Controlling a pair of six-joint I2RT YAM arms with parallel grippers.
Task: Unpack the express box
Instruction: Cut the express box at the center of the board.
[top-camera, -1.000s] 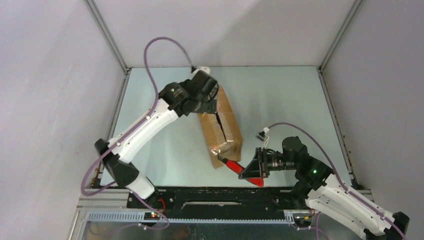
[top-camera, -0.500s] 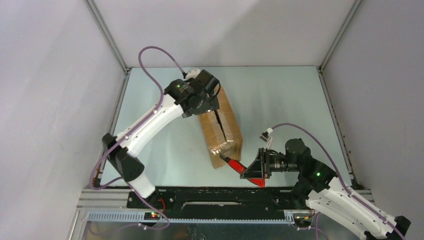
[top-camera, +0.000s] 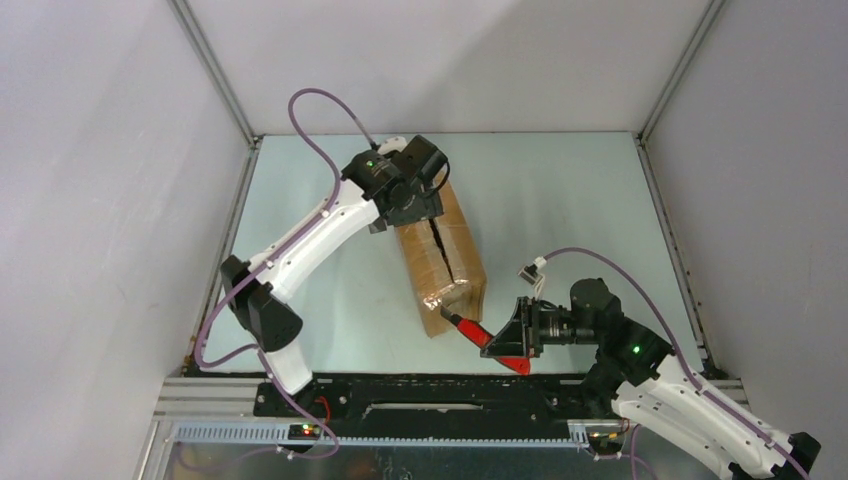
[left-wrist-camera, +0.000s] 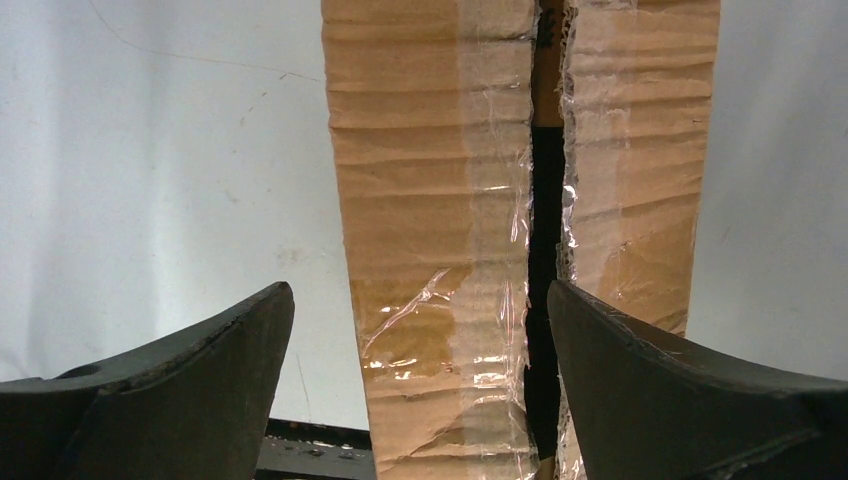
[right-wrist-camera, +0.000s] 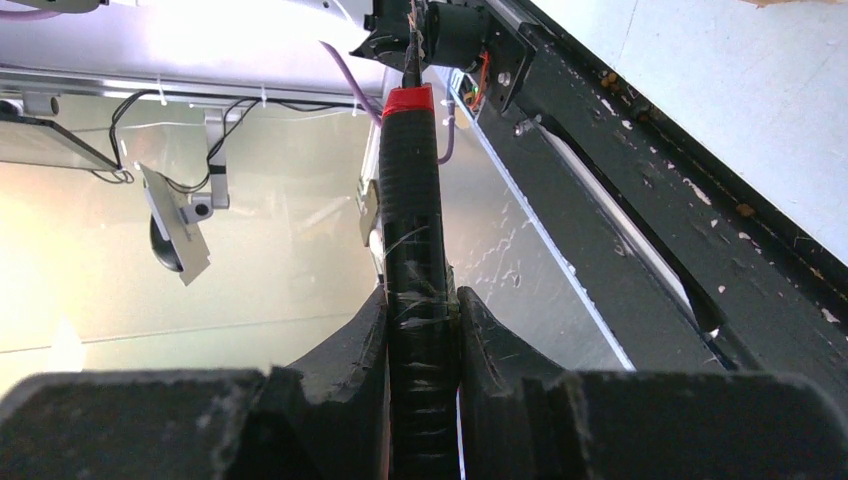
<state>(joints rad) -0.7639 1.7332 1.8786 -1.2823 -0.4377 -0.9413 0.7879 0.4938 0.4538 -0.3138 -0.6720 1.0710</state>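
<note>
The express box (top-camera: 447, 262), brown cardboard with clear tape, lies lengthwise mid-table. A dark gap runs along its flap seam (left-wrist-camera: 545, 200). My left gripper (top-camera: 413, 203) hovers over the box's far end. In the left wrist view the left gripper (left-wrist-camera: 420, 292) is open, one finger beside the box's long edge and the other over the gap, touching nothing. My right gripper (top-camera: 507, 338) is shut on a black-handled, red-ended tool (right-wrist-camera: 412, 200) at the box's near end. The tool's dark tip (top-camera: 462, 326) lies at the box's near corner.
A black mounting rail (top-camera: 450, 395) runs along the near table edge, on the near side of the right gripper. Grey walls and aluminium posts (top-camera: 215, 75) close in the pale table (top-camera: 560, 190) on three sides. Purple cables loop above both arms.
My left gripper has turned and come down a little over the box's far end, and its jaws have widened. The right gripper has stayed in place with the tool still in it.
</note>
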